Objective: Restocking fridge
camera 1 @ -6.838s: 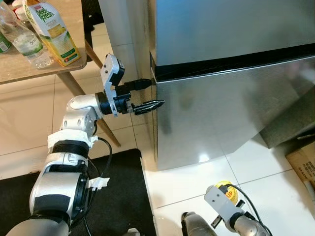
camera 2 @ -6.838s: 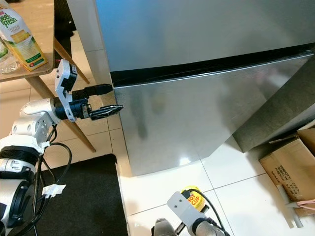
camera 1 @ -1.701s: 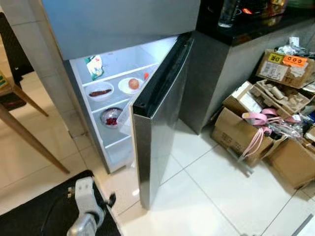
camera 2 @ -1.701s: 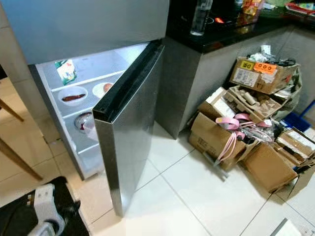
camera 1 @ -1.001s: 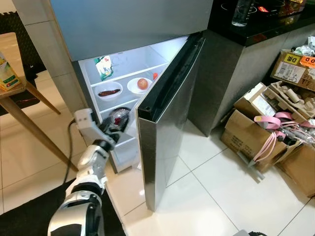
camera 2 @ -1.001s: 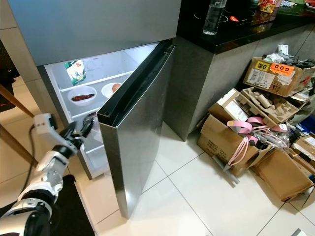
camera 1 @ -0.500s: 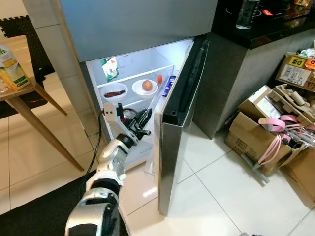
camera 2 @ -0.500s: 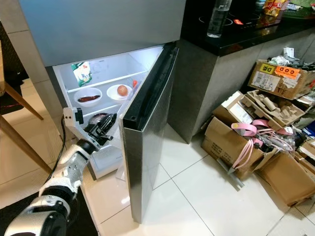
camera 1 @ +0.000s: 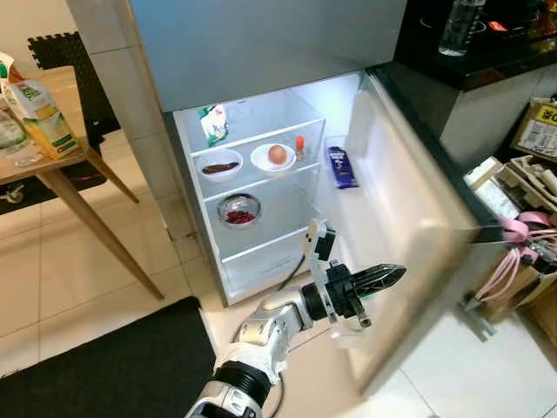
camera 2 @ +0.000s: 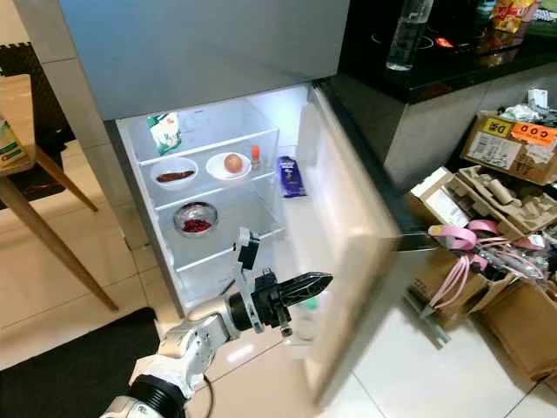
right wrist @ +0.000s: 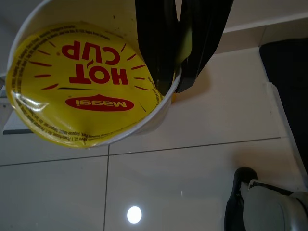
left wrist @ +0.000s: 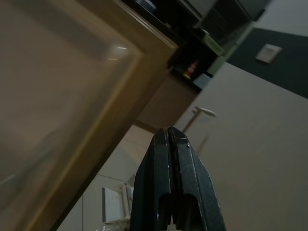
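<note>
The fridge (camera 1: 261, 52) stands at the upper centre of the head views, its lower door (camera 1: 409, 235) swung wide open to the right. The left hand (camera 1: 387, 277), fingers pressed together and empty, reaches across the centre of the frame against the door's inner side. On the lit shelves sit two white bowls (camera 1: 219, 165), a metal bowl (camera 1: 238, 209) and a green packet (camera 1: 212, 124); a blue packet (camera 1: 341, 166) sits in the door. The right hand (right wrist: 179, 72) pinches the rim of a yellow-lidded noodle cup (right wrist: 91, 91) above the tiled floor (right wrist: 144, 192). A juice carton (camera 1: 35, 104) stands on the wooden desk (camera 1: 61, 161) at upper left.
</note>
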### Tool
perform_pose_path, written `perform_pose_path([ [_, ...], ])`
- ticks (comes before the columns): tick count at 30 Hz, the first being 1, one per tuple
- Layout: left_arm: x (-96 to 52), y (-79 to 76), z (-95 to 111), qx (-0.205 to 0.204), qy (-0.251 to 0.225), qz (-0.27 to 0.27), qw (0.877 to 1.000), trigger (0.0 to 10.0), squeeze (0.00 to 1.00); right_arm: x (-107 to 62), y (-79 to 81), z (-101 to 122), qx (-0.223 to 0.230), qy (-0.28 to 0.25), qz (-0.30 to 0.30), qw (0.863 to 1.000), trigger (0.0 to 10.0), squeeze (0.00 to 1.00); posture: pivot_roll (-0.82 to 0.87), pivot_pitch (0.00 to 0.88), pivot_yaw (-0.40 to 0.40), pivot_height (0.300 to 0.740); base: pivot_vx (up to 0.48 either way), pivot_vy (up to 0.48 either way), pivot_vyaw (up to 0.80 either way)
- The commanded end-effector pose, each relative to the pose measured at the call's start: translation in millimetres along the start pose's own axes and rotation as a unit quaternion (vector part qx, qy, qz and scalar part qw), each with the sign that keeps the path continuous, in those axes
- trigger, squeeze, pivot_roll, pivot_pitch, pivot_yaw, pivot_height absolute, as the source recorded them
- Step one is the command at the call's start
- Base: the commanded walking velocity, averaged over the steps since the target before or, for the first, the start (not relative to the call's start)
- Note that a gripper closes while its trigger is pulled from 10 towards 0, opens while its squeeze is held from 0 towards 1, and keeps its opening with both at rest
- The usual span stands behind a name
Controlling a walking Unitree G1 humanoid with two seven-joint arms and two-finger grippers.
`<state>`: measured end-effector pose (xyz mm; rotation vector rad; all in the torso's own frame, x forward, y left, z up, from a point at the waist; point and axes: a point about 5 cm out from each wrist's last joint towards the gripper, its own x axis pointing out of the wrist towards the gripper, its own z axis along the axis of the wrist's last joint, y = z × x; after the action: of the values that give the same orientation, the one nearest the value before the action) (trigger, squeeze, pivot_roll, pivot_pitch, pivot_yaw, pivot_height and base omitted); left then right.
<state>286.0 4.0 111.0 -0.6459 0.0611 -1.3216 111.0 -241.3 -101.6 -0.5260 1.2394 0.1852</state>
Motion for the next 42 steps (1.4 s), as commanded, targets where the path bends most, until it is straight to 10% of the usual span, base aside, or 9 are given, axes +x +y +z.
perform_pose_path([
  [1, -0.5, 1.8, -7.2, -0.010, -0.011, 0.031, 0.999, 10.0, 0.00, 0.0, 0.5, -0.7, 0.004, 0.001, -0.002, 1.000, 10.0, 0.00, -0.13, 0.062, 0.010, 0.740, 0.000, 0.000, 0.00],
  [11, -91.1, 41.8, -25.3, 0.007, 0.018, 0.275, 0.961, 10.0, 0.00, 0.2, 3.5, 2.2, 0.007, -0.010, 0.004, 1.000, 10.0, 0.00, -0.12, 0.064, 0.013, 0.740, 0.000, 0.000, 0.00],
  [15, -175.2, 52.3, -53.0, 0.009, 0.078, 0.469, 0.879, 10.0, 0.00, 0.9, 2.3, 16.9, -0.001, -0.040, 0.005, 0.999, 10.0, 0.00, -0.11, 0.061, 0.009, 0.740, 0.000, 0.000, 0.00],
  [16, -175.2, 52.3, -53.0, 0.009, 0.078, 0.469, 0.879, 10.0, 0.00, 0.9, 2.3, 16.9, -0.001, -0.040, 0.005, 0.999, 10.0, 0.00, -0.11, 0.061, 0.009, 0.740, 0.000, 0.000, 0.00],
  [18, -217.6, 45.9, -69.3, -0.007, 0.113, 0.557, 0.823, 10.0, 0.00, 1.1, 0.6, 26.5, -0.005, -0.057, 0.005, 0.998, 10.0, 0.00, -0.11, 0.059, 0.005, 0.740, 0.000, 0.000, 0.00],
  [21, -232.9, 40.9, -77.0, -0.014, 0.130, 0.585, 0.801, 10.0, 0.00, 1.1, -0.1, 30.4, -0.007, -0.063, 0.005, 0.998, 10.0, 0.00, -0.11, 0.059, 0.005, 0.740, 0.000, 0.000, 0.00],
  [24, -276.0, 18.0, -104.0, -0.038, 0.183, 0.656, 0.732, 10.0, 0.00, 0.8, -1.0, 44.6, -0.019, -0.089, 0.017, 0.996, 10.0, 0.00, -0.10, 0.051, 0.001, 0.740, 0.000, 0.000, 0.00],
  [35, -307.6, -16.5, -140.5, -0.077, 0.238, 0.709, 0.659, 10.0, 0.00, 0.5, 1.7, 57.0, -0.029, -0.107, 0.032, 0.993, 10.0, 0.00, -0.09, 0.024, -0.005, 0.740, 0.000, 0.000, 0.64],
  [42, -308.0, -20.7, -146.4, -0.088, 0.239, 0.715, 0.651, 10.0, 0.00, 0.2, -0.3, 59.4, -0.030, -0.111, 0.034, 0.993, 10.0, 0.00, -0.09, 0.019, -0.007, 0.740, 0.000, 0.000, 0.77],
])
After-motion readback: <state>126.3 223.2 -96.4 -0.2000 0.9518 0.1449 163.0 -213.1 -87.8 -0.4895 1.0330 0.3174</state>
